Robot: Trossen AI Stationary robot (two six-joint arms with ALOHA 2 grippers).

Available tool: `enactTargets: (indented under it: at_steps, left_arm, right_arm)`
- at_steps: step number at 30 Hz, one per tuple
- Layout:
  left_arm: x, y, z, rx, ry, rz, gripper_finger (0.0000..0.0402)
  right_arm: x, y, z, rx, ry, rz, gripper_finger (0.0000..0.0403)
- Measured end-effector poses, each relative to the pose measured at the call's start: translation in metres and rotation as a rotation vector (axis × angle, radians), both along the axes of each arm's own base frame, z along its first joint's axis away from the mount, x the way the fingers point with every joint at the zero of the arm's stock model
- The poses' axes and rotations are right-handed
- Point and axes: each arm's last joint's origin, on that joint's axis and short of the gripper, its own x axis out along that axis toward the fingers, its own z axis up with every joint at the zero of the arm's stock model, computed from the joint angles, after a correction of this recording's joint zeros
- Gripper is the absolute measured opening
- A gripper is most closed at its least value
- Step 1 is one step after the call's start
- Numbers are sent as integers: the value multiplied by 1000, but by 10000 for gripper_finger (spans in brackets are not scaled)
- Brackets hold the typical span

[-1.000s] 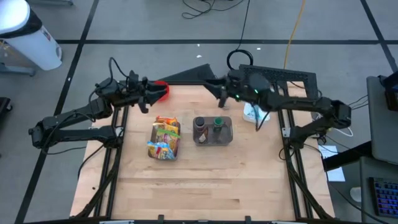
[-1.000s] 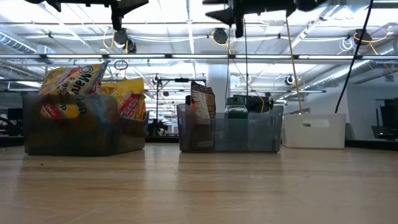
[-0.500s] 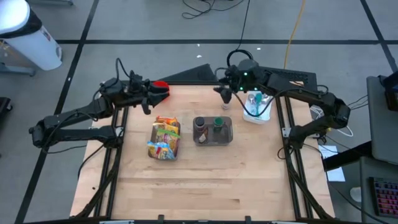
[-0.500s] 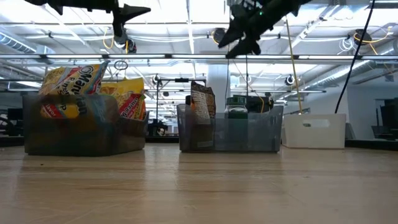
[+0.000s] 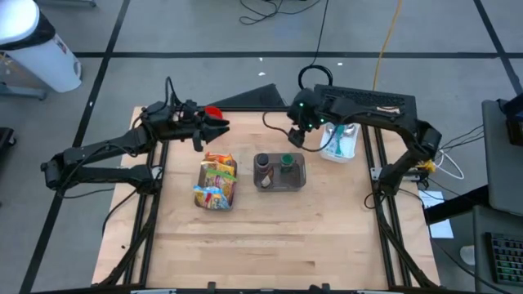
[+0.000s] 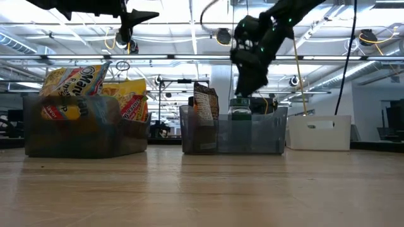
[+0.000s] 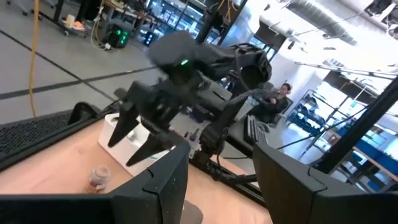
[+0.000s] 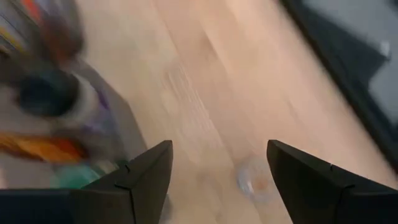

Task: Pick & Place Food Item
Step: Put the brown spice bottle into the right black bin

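A clear bin [image 5: 280,173] holds a brown-capped and a green-capped bottle; it also shows in the low view [image 6: 232,131]. A second clear bin [image 5: 216,181] holds colourful snack packets [image 6: 85,91]. My right gripper [image 5: 295,144] is open and empty, pointing down just beyond the bottle bin's far side [image 6: 250,81]. A small clear jar [image 7: 97,178] stands on the wood below it and shows between the right fingers [image 8: 252,180]. My left gripper [image 5: 219,127] is open and empty, high above the table near the far edge [image 6: 144,15].
A white bin [image 5: 339,144] with small items stands at the table's far right edge [image 6: 319,132]. A red object [image 5: 213,112] lies at the far edge by my left gripper. The near half of the wooden table [image 5: 270,245] is bare wood.
My right gripper has tipped from level to pointing down and has come down toward the far side of the bottle bin. My left gripper has drifted a little toward the table's right edge, staying high.
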Motion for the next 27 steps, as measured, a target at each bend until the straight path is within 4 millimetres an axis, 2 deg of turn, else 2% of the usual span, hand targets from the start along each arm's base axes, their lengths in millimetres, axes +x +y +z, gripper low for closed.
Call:
enactTargets:
  at_steps: [5,9,19,27]
  left_arm:
    - [0,0,1,8,-13,1,186]
    - [0,0,1,8,-12,1,186]
    - [0,0,1,8,-11,0,186]
    - [0,0,1,5,-8,-11,186]
  right_arm:
    - [-3,-8,-28,67,163,-6,252]
    - [-1,-14,-42,86,214,-22,251]
    - [10,-22,-69,111,249,-37,251]
    - [13,-26,-77,70,286,-92,251]
